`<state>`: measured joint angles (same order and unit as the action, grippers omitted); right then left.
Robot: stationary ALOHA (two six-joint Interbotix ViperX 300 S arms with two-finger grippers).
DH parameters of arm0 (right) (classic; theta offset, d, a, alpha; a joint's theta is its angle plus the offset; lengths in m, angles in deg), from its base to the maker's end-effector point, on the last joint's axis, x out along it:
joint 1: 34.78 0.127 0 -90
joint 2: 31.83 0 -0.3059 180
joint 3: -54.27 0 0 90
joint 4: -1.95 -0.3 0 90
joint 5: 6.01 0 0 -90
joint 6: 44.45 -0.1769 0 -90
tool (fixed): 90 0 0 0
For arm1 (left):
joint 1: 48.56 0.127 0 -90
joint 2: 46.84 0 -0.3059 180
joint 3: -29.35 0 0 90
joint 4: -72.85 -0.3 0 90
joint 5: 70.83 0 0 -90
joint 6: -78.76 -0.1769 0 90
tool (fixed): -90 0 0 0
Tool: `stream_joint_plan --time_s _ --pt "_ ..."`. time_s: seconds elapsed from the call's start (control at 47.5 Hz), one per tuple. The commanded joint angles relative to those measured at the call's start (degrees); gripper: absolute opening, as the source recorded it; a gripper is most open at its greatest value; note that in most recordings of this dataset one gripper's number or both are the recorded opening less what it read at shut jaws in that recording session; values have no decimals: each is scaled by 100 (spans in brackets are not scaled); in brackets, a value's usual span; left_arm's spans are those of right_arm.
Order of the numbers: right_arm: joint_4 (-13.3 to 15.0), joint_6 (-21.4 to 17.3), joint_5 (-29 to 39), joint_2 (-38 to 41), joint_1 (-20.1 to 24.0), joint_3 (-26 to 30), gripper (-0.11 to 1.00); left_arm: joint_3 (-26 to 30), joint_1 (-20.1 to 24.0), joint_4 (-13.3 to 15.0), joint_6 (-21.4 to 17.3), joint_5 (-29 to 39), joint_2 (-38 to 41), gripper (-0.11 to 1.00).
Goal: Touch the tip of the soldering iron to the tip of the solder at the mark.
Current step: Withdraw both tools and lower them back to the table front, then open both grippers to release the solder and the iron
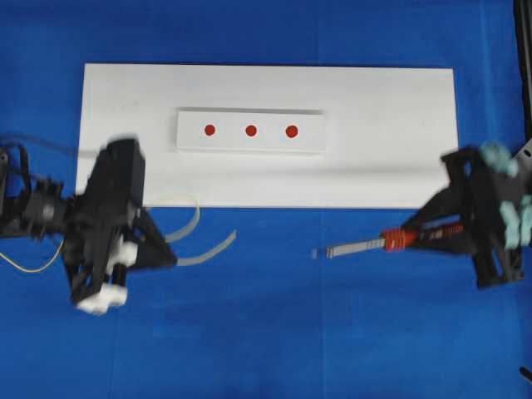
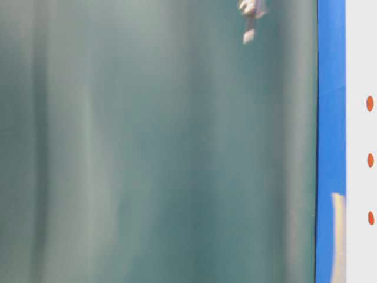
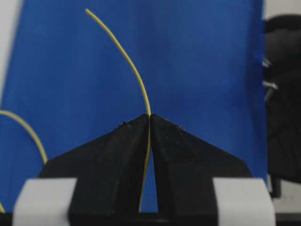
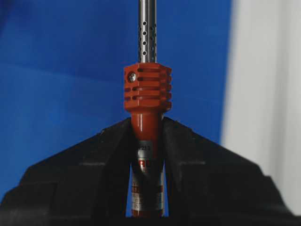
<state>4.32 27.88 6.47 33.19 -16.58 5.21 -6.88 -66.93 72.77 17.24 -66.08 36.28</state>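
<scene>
Blue cloth (image 1: pixel 274 316) over the counter, matte and flat, seen from overhead. On it: white rectangular board (image 1: pixel 391 166), smooth, carrying a smaller raised white strip (image 1: pixel 312 141) with three red dots (image 1: pixel 250 130) in a row. Left claw (image 1: pixel 170 259) below the board's lower left corner, blurred; pale arcs of the solder (image 1: pixel 189 223) curving out from it over the cloth, free end pointing right. Right claw (image 1: pixel 432 235) at the far right, off the board's lower right corner, carrying the soldering iron (image 1: pixel 391 241) level, shaft aimed left. Iron tip and solder end well apart; both well short of the dots. Judged progress: both tools picked up; approach to the mark and tip-to-tip contact not yet done.

Table-level exterior: mostly blurred green-grey surface; strip of blue cloth and white board edge at right, three red dots stacked. Neither claw clearly identifiable.

Left wrist view: black wedge-shaped fingers (image 3: pixel 117 155) pressed together, pinching the solder (image 3: pixel 136 75). Thin yellow wire, round, springy, rising from the pinch and bowing up and left to a cut end; second loop at lower left.

Right wrist view: black fingers (image 4: pixel 188 155) clamped on the iron's glossy red-orange handle (image 4: pixel 146 127). Ribbed red collar above the grip, then a perforated silver metal tube; tip out of frame.
</scene>
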Motion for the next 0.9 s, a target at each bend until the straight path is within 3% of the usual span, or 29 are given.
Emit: stream_joint_plan --time_s 0.0,0.147,0.295,0.526,0.884 --pt "-18 -35 -352 439 211 149 6 -105 -299 0 9 -501 167 2" --pt "-18 -123 -861 1274 483 158 6 -396 -686 0 18 -1485 677 2" --pt "-26 -229 -1582 2109 756 176 6 -431 -1055 0 9 -2039 1318 2" --pt "-44 -316 -2417 3120 844 308 6 -308 -1160 0 0 -2127 2118 2" --pt "-53 -316 -2646 3920 976 633 7 -308 -1160 0 -26 -2127 2241 2"
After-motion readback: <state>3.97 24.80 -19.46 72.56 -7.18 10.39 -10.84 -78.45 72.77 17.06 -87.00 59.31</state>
